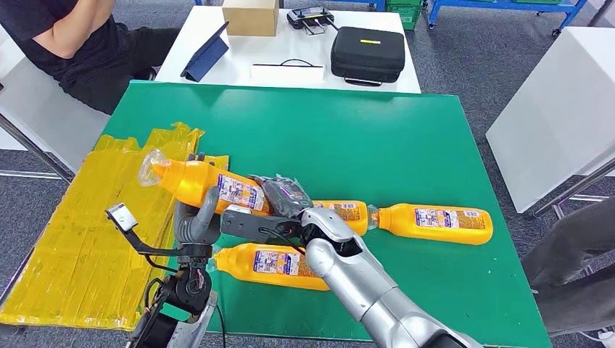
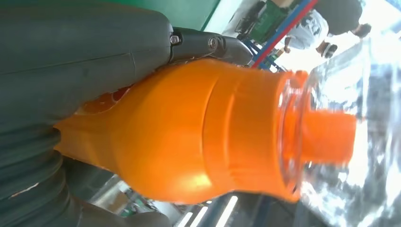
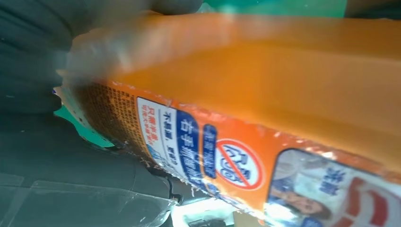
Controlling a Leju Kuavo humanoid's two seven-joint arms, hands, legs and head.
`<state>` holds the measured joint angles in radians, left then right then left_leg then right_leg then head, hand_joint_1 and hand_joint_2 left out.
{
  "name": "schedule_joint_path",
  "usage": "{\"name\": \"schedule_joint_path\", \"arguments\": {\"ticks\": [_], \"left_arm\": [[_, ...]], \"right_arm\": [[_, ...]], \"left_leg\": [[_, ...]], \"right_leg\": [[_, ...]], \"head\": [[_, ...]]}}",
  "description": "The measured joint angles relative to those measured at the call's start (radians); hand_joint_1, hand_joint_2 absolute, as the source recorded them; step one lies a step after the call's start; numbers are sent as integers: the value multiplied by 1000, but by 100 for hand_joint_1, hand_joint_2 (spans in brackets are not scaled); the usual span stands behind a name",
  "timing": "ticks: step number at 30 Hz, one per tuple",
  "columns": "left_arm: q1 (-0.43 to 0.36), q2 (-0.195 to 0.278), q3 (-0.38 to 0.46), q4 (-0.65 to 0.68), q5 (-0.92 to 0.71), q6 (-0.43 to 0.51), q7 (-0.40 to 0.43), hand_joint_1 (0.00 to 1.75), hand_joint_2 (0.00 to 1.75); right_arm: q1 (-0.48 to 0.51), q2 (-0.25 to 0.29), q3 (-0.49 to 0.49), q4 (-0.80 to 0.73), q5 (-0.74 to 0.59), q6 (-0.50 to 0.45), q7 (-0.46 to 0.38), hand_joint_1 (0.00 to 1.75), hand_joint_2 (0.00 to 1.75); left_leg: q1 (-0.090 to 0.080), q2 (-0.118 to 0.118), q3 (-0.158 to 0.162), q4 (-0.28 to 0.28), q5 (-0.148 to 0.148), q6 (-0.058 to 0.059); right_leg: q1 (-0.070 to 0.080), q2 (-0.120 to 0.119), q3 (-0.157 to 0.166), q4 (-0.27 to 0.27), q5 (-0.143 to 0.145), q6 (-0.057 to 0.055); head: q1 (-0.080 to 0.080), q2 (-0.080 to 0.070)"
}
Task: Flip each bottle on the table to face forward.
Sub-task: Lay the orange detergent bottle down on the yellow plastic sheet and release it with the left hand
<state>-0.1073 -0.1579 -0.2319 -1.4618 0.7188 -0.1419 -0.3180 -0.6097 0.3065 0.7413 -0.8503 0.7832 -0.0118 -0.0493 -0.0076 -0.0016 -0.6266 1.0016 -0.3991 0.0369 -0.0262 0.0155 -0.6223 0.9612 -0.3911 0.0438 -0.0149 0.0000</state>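
Several orange bottles with clear caps are on the green table [image 1: 377, 138]. One orange bottle [image 1: 199, 181] is lifted off the table, cap toward the left, label facing up. My left hand [image 1: 194, 221] grips it from below near the neck [image 2: 198, 132], thumb [image 2: 71, 61] against its shoulder. My right hand [image 1: 281, 197] wraps its base end, the label [image 3: 227, 161] close against the palm [image 3: 71, 184]. A second bottle [image 1: 272, 264] lies under my right forearm. A third [image 1: 435, 223] lies to the right, and another [image 1: 347, 212] is partly hidden behind my right wrist.
A crinkled yellow sheet [image 1: 72, 239] covers the table's left side. Behind stands a white table [image 1: 217, 72] with a black case [image 1: 368, 52], a cardboard box [image 1: 250, 16] and a tablet [image 1: 207, 52]. A person [image 1: 65, 43] sits far left; another's leg [image 1: 580, 254] is at the right.
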Motion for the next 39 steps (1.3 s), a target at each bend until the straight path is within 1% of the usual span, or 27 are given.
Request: {"name": "schedule_joint_path", "arguments": {"ticks": [2, 3, 4, 10, 26, 28, 30, 32, 36, 39], "left_arm": [[5, 0, 2, 0, 18, -1, 7, 133, 175], [7, 0, 3, -1, 21, 0, 6, 172, 175], [11, 0, 4, -2, 21, 1, 4, 175, 175], [28, 0, 15, -14, 14, 5, -4, 175, 175], [65, 0, 32, -69, -15, 28, -27, 175, 175], [67, 0, 32, -73, -19, 31, -31, 175, 175], [70, 0, 32, -82, -31, 39, -36, 175, 175], [74, 1, 34, -96, -51, 51, -43, 175, 175], [88, 4, 44, -139, -136, 85, -68, 175, 175], [93, 6, 68, -187, -259, 134, -103, 175, 175]], "right_arm": [[-8, 8, 16, 11, 4, 0, 10, 175, 175], [-10, 10, 22, 12, 4, 0, 15, 175, 175], [-11, 12, 28, 12, 7, 0, 21, 175, 175], [-8, 17, 51, 4, 20, 3, 34, 175, 175], [16, 33, 53, -22, 43, 19, 31, 175, 175], [17, 33, 53, -24, 45, 20, 30, 89, 175], [20, 33, 52, -30, 52, 21, 30, 2, 87], [28, 32, 50, -40, 63, 22, 35, 0, 0], [52, 20, 33, -80, 75, 13, 59, 0, 0], [89, -3, -4, -128, 82, -11, 70, 0, 0]], "left_leg": [[0, 0, 0, 0, 0, 0], [0, 0, 0, 0, 0, 0], [0, 0, 0, 0, 0, 0], [0, 1, -1, 0, 0, 0], [0, 1, -2, 0, 0, 0], [0, 1, -2, 0, 0, 0], [0, 1, -2, 0, 0, 0], [0, 1, -2, 0, 0, 0], [0, 2, -2, 0, 0, 0], [0, 1, -3, 0, 0, 0]], "right_leg": [[0, 0, 0, 0, 0, 0], [0, 0, 0, 0, 0, 0], [0, 0, 0, 0, 0, 0], [0, 1, -1, 0, 0, 0], [0, 1, -2, 0, 1, -1], [0, 1, -3, 0, 1, -2], [0, 1, -3, 0, 1, -2], [0, 1, -3, 0, 1, -2], [0, 1, -3, 0, 1, -2], [0, 0, -3, 0, 1, -2]], "head": [[0, 0], [0, 0], [0, 0], [0, 0], [0, 0], [0, 0], [0, 0], [0, 0], [0, 0], [0, 0]]}}
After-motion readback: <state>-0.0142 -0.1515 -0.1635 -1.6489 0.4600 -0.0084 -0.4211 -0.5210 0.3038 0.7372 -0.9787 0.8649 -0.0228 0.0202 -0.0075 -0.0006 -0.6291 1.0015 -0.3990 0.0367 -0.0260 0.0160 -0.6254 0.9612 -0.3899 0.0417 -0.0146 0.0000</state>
